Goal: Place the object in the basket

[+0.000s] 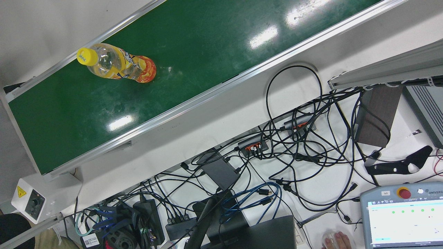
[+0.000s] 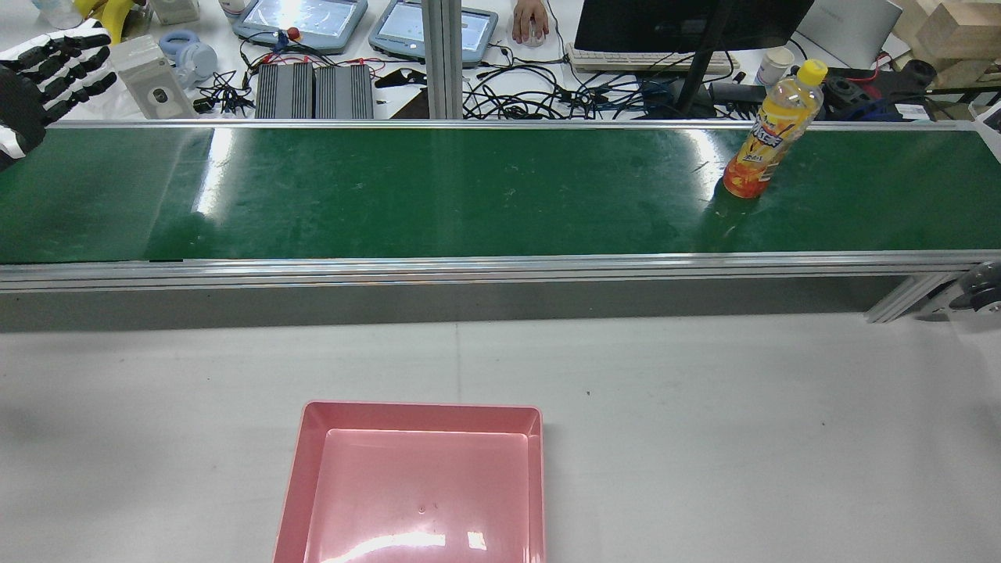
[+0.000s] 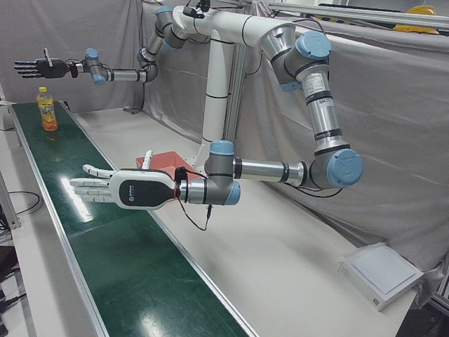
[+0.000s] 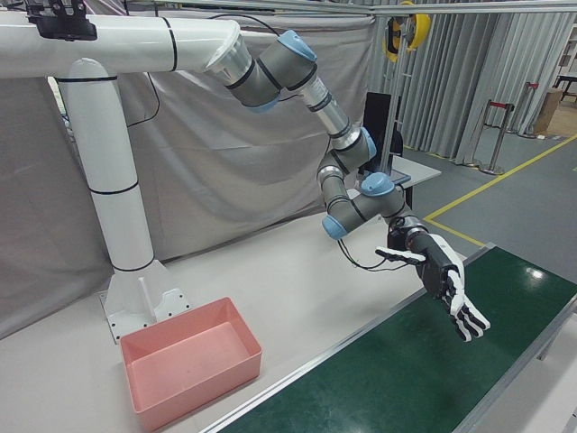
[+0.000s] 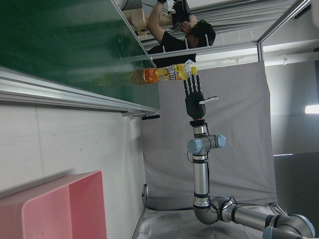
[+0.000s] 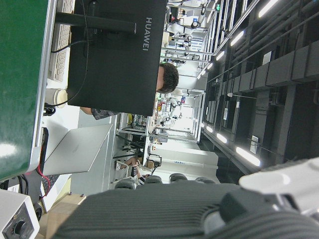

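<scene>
An orange-drink bottle (image 1: 117, 65) with a yellow cap stands upright on the green conveyor belt (image 2: 469, 188), towards its right end in the rear view (image 2: 770, 133). It also shows in the left-front view (image 3: 47, 110) and the left hand view (image 5: 167, 74). The empty pink basket (image 2: 418, 414) sits on the white table in front of the belt. My left hand (image 3: 116, 189) is open and flat above the belt's other end, far from the bottle; the rear view (image 2: 47, 70) and the right-front view (image 4: 446, 280) show it too. My right hand (image 3: 38, 68) is open in the air, above and beyond the bottle.
Beyond the belt's far rail lie tangled cables (image 1: 294, 145), teach pendants (image 2: 301, 19), a monitor (image 2: 688, 23) and an operator's hand on a mouse (image 2: 532, 19). The white pedestal (image 4: 126, 262) stands behind the basket (image 4: 180, 334).
</scene>
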Tool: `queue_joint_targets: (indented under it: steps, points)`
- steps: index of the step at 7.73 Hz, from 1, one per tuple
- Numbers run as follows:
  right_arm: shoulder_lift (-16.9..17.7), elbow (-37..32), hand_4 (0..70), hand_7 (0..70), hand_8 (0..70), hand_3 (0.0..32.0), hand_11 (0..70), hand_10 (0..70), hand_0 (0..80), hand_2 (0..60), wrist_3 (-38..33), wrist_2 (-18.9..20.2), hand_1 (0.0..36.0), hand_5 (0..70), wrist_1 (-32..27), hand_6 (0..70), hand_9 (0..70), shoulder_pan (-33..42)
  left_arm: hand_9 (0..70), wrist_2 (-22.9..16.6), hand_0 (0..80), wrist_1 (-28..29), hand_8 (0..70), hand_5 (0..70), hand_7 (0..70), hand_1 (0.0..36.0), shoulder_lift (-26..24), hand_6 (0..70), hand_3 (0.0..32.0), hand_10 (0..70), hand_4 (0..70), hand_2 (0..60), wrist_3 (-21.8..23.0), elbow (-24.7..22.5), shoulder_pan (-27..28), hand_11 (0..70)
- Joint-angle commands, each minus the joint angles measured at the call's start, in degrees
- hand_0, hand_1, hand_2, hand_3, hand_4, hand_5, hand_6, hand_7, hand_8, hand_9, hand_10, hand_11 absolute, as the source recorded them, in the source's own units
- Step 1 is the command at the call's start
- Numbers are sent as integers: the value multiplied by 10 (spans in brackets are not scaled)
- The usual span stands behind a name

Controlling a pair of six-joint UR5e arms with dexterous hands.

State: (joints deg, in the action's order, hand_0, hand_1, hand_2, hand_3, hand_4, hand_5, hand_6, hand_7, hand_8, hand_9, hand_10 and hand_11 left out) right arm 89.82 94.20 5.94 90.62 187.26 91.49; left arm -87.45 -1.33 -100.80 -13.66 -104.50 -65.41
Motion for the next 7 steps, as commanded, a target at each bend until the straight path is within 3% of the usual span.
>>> queue_joint_targets:
  steps: [1,7]
  points:
    - [0,1,0,0,0,0,0,0,0,0,-1,0,0,0,0,0,0,0,30,0,553,-3,26,191,5,26,0,11,0,35,145,0,-2,-1,2,63]
    - [0,0,0,0,0,0,0,0,0,0,0,0,0,0,0,0,0,0,20,1,539,-3,20,188,8,19,1,12,0,46,136,0,-2,2,2,77]
